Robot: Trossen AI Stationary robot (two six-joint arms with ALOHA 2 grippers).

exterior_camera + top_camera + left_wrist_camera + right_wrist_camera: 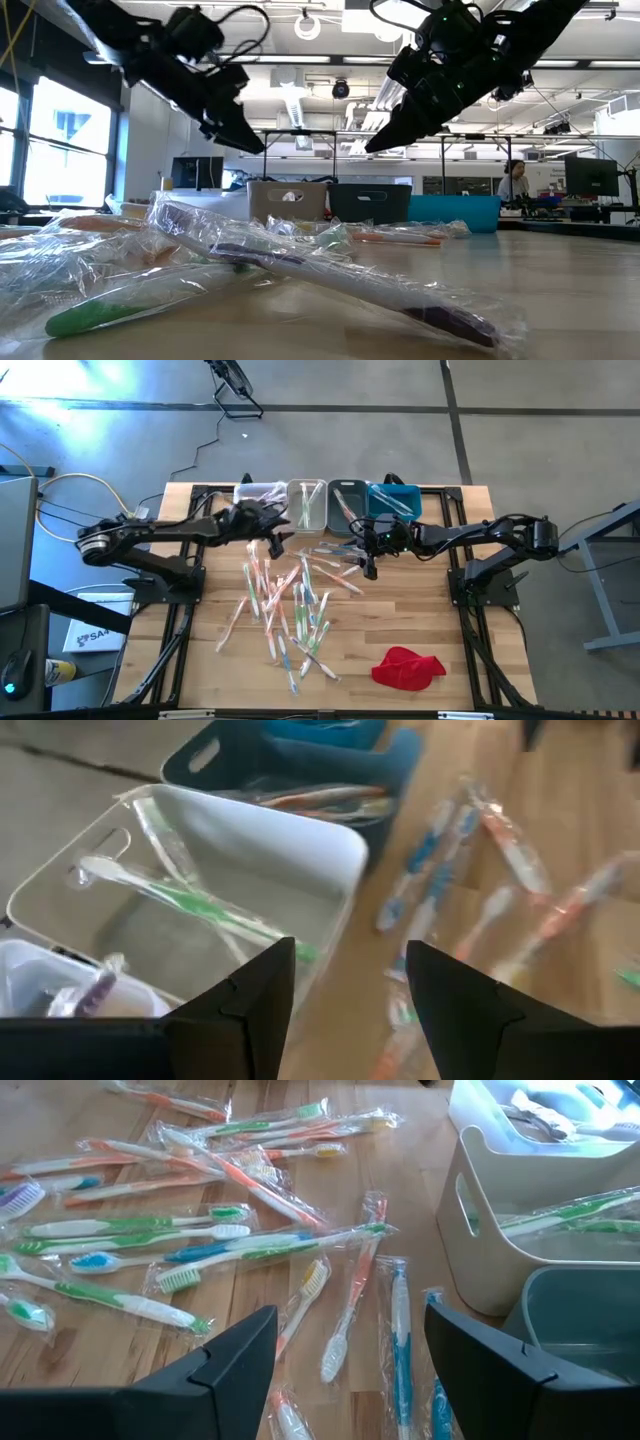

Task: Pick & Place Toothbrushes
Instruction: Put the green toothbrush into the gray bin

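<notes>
Crowding the low view, crinkled wrappers blur the nearest toothbrushes [330, 275]. Both grippers hang spread and empty: the left gripper [345, 995] over the beige bin's [345, 855] edge, green brushes inside; the right gripper [350, 1360] above loose toothbrushes beside the bins.

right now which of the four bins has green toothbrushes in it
The beige bin, second from the left in the row, between the white bin and the grey bin. Green-handled toothbrushes lie inside it.
</notes>
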